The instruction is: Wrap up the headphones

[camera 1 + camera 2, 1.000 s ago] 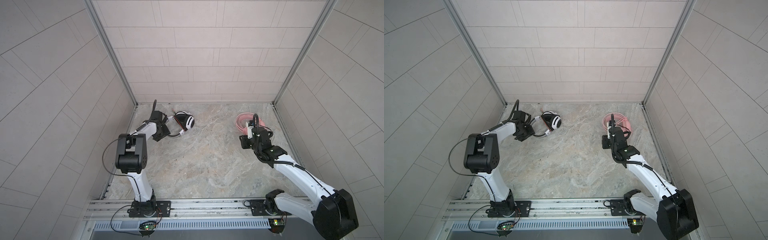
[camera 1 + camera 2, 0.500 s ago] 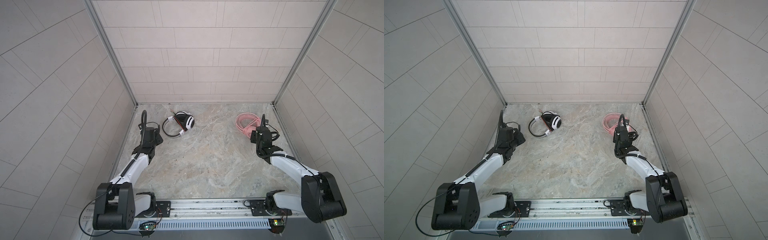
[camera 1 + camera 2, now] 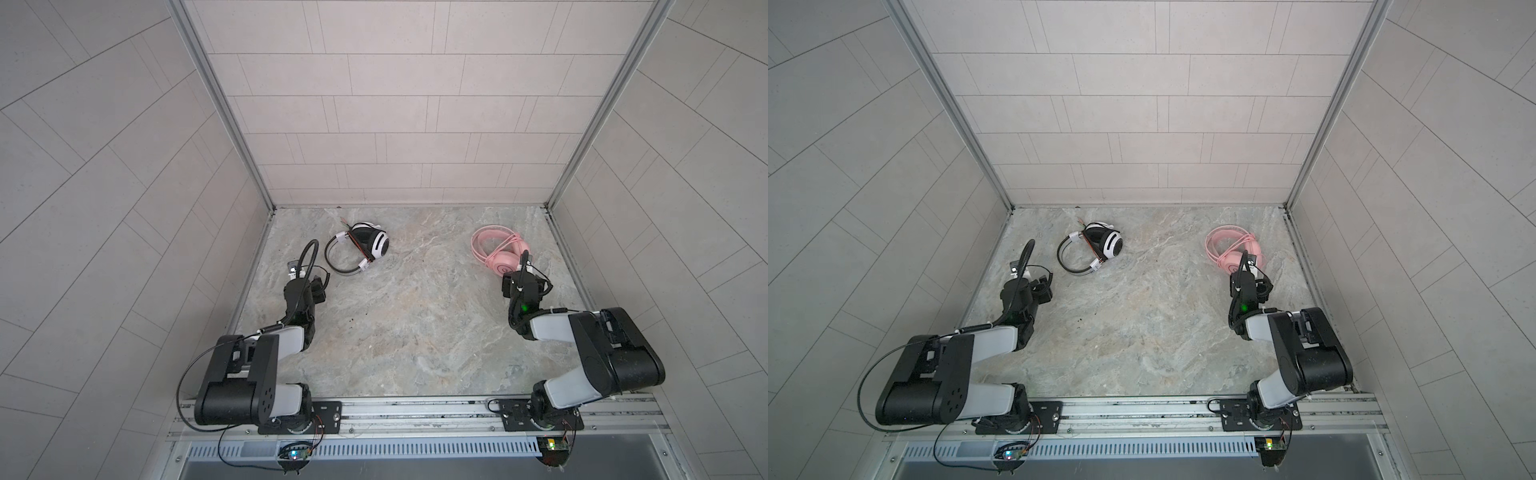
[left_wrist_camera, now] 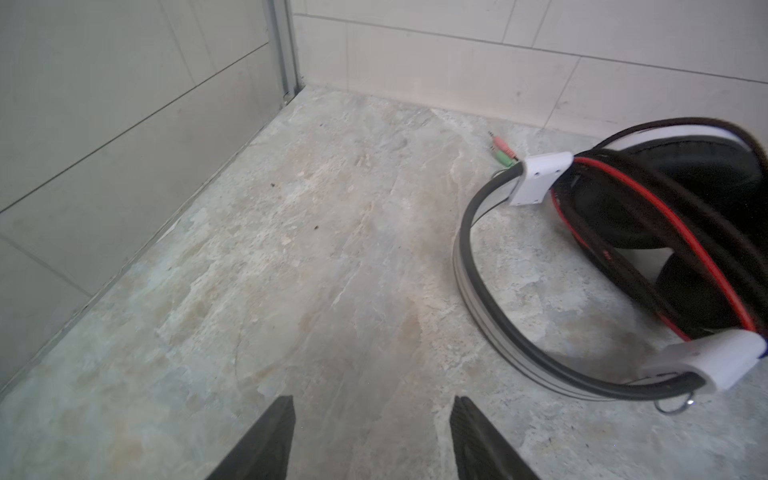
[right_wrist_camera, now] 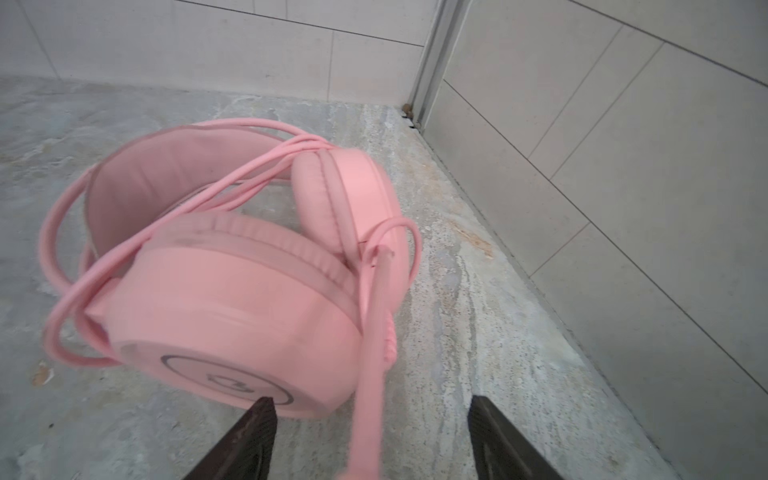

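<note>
Left claw, right claw withdrew; marbled tabletop, tiled walls.

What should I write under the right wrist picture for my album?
Pink headphones, cable looped around them, lie on the table before the open right gripper.

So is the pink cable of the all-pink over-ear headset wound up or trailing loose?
Wound up: in the right wrist view the pink cable loops repeatedly over the pink headset, band to cups; none trails away.
</note>
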You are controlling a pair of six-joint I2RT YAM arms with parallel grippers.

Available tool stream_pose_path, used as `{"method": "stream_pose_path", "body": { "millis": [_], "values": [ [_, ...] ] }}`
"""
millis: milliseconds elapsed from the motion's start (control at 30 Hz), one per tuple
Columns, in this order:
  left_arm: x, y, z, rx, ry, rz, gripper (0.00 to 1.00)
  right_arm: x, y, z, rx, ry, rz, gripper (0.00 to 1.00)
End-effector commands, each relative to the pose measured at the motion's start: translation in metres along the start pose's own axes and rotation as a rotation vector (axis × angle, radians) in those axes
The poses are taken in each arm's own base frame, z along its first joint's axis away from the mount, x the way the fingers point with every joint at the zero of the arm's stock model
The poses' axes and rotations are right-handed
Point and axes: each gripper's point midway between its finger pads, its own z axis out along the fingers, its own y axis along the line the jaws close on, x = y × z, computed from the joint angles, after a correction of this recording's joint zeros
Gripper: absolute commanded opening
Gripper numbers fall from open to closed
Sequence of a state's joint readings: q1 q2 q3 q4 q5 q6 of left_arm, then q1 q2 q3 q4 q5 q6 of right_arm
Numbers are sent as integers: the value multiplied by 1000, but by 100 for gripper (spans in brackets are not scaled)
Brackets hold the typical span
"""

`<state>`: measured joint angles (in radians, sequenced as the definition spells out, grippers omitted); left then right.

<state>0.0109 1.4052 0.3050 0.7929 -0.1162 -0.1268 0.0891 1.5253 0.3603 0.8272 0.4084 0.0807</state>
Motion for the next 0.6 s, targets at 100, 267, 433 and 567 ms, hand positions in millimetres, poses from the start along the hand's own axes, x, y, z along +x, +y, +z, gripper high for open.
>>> {"method": "stream_pose_path", "body": {
  "millis": [100,267,433,567],
  "values": [
    [-9,-12,6,97,-125,38,66,-16,13,1,-64,-79,-18,75],
    [-11,-25,25,144,-79,71,83,-17,12,2,-49,-94,-3,99],
    [-6,-32,27,180,-14,104,90,-17,12,1,-49,-106,-8,99],
    [-8,-30,26,173,-37,96,100,-18,13,1,-49,-106,-9,99]
  ]
}}
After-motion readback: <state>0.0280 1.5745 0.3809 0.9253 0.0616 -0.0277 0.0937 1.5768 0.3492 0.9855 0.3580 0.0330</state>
